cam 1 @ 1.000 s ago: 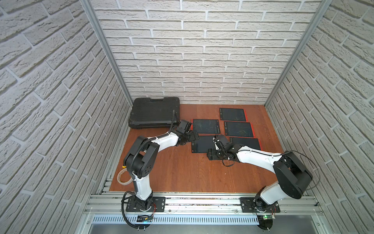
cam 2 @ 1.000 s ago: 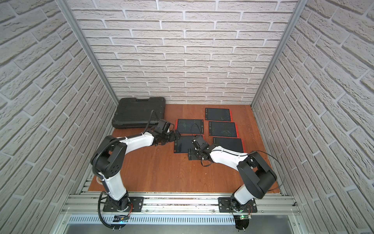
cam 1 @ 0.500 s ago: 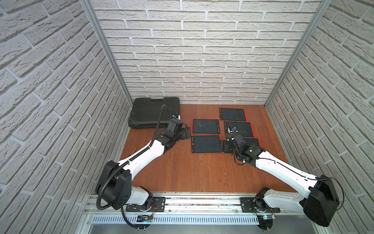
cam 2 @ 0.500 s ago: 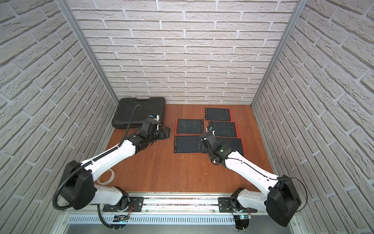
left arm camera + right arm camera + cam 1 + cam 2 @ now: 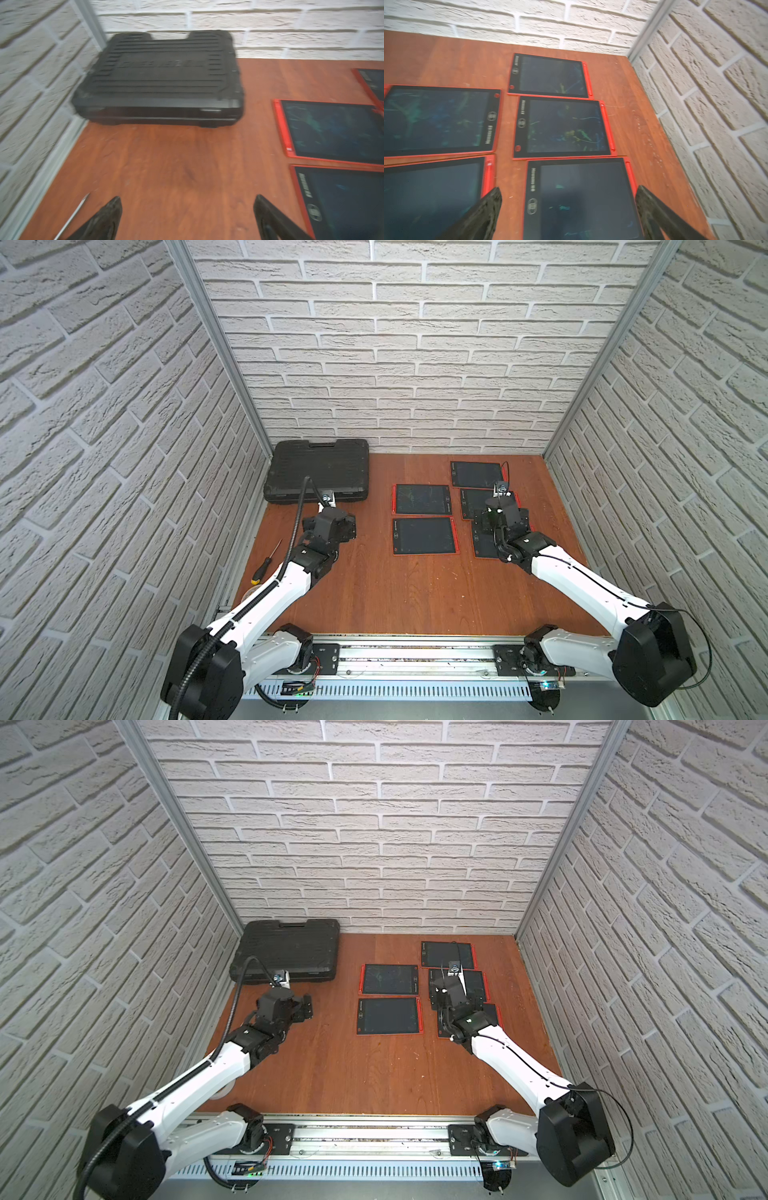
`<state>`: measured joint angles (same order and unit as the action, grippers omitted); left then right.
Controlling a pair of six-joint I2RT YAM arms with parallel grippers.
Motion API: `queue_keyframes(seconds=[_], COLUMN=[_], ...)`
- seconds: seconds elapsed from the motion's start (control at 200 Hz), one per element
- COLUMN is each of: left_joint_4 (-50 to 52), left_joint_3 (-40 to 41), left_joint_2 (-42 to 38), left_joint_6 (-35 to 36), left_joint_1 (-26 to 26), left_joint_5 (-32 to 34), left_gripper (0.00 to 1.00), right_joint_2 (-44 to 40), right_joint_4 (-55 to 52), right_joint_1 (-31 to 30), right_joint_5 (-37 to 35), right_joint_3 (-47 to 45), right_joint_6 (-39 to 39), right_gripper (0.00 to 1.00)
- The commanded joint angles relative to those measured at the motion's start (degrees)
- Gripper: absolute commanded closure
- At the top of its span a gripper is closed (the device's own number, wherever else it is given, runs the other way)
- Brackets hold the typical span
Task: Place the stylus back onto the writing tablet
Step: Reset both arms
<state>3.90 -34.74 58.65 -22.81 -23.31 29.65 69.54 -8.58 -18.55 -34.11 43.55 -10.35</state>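
Above the right-hand column of red-framed black writing tablets (image 5: 564,126), the right gripper (image 5: 568,190) hangs with its jaws spread wide and empty. No loose stylus shows. The nearest tablet's slim red stylus (image 5: 631,176) lies docked along its short edge, its long axis pointing away from the base, just ahead of one fingertip. The left gripper (image 5: 187,198), equally wide and empty, sits well apart beside a ribbed black plastic case (image 5: 158,79).

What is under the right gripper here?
The open right gripper hangs over the front-right red-framed writing tablet on the wooden table. In both top views the arm covers most of that tablet, so only its edges show there.
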Motion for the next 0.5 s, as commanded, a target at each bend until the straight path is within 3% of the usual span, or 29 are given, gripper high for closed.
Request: queue_keyframes(seconds=[0.0,0.265,0.495], left_joint_4=[-5.0,-7.9,-9.9], left_joint_3=[3.3,8.8,9.5], left_joint_2=[-3.8,-7.3,-3.5], left_joint_6=[-1.6,-1.3,-0.5], left_joint_1=[2.9,10.3,11.5], left_joint_5=[3.4,2.0,2.3], left_gripper=[0.02,0.02,0.02], right_joint_2=[-0.5,-0.8,4.0], right_joint_4=[7.7,19.9,34.5], right_joint_1=[2.8,7.4,9.5], right_joint_5=[6.8,11.9,13.0], right_joint_3=[-3.0,-10.6,-17.1], right_joint_6=[4.6,9.1,9.7], right_gripper=[0.0,0.0,0.0])
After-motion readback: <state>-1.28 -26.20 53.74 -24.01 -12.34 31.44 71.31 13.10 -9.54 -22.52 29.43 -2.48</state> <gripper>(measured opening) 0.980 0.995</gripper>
